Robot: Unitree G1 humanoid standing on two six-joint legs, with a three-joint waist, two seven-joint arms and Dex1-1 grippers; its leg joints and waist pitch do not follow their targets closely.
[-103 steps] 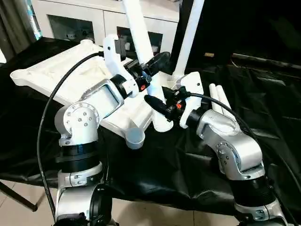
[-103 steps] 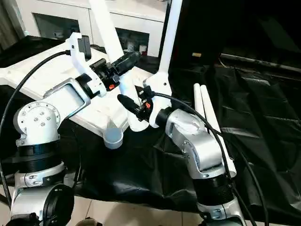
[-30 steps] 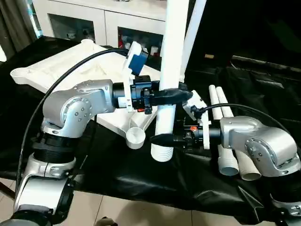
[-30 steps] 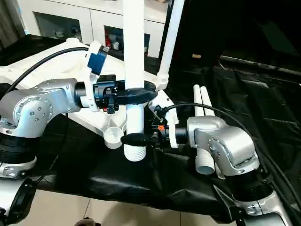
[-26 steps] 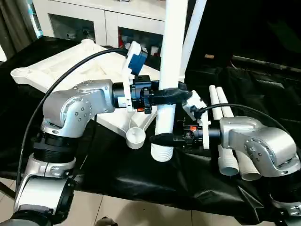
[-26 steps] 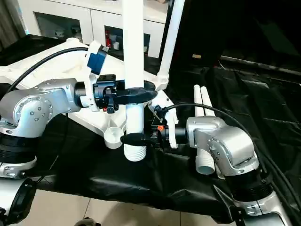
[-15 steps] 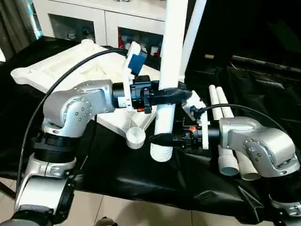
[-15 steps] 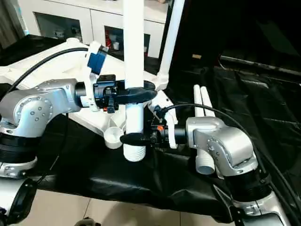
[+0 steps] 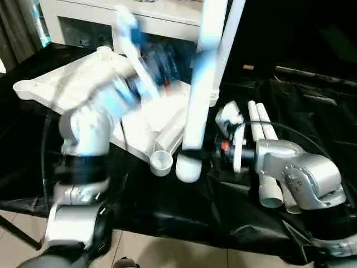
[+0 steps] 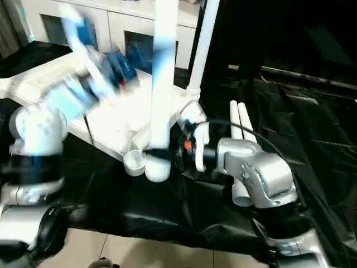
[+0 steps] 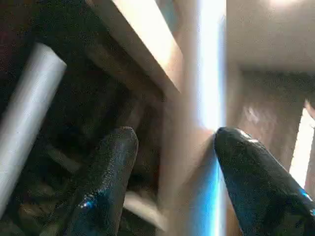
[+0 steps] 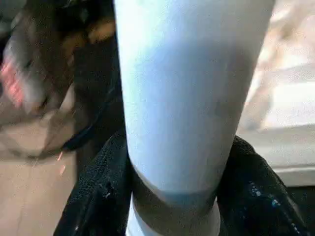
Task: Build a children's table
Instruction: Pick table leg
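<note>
The children's table top (image 9: 67, 84) lies upside down on the black cloth, its near corner socket (image 9: 160, 163) facing up. One white leg (image 9: 227, 39) stands in a far socket. My right gripper (image 9: 192, 153) is shut on the lower end of another leg (image 9: 199, 84), which stands nearly upright beside the near socket; its fingers (image 12: 101, 196) press both sides of the tube. My left arm is a blur over the table top, its fingers at the upper part of that leg. Its gripper (image 11: 174, 137) is open, fingers (image 11: 108, 172) spread apart.
Two loose white legs (image 9: 262, 131) lie side by side on the black cloth (image 9: 312, 111) under my right arm. A white cabinet with glass doors (image 9: 83, 25) stands behind the table. The cloth's front edge drops to a tiled floor (image 9: 167, 251).
My left gripper has let go of the upright leg and the arm has moved up along it. The right gripper still holds the leg, now slightly tilted.
</note>
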